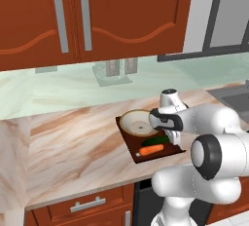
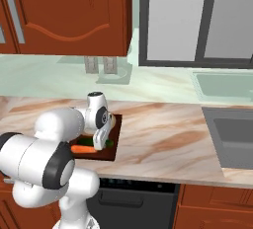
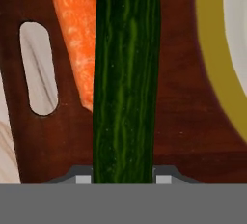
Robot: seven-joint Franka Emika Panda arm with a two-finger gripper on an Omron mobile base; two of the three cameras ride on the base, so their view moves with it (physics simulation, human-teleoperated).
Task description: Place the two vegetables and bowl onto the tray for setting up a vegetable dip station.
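Observation:
The slim dark green cucumber (image 3: 126, 83) runs lengthwise between my fingertips, and my gripper (image 3: 124, 179) is shut on its near end, just above the dark brown tray (image 3: 178, 97). The orange carrot (image 3: 77, 39) lies on the tray right beside the cucumber, near the slot handle (image 3: 38, 68). The bowl's tan rim (image 3: 217, 49) curves along the other side. From the base, the bowl (image 1: 136, 122) sits on the far half of the tray (image 1: 130, 144), the carrot (image 1: 151, 149) and cucumber (image 1: 156, 142) on the near half, with the gripper (image 1: 168, 137) low over them.
The tray lies close to the marble counter's front edge (image 1: 97, 183). A sink (image 2: 232, 134) is sunk into the counter far to the right. Wall outlets (image 1: 121, 66) and red-brown cabinets (image 1: 73, 15) stand behind and above.

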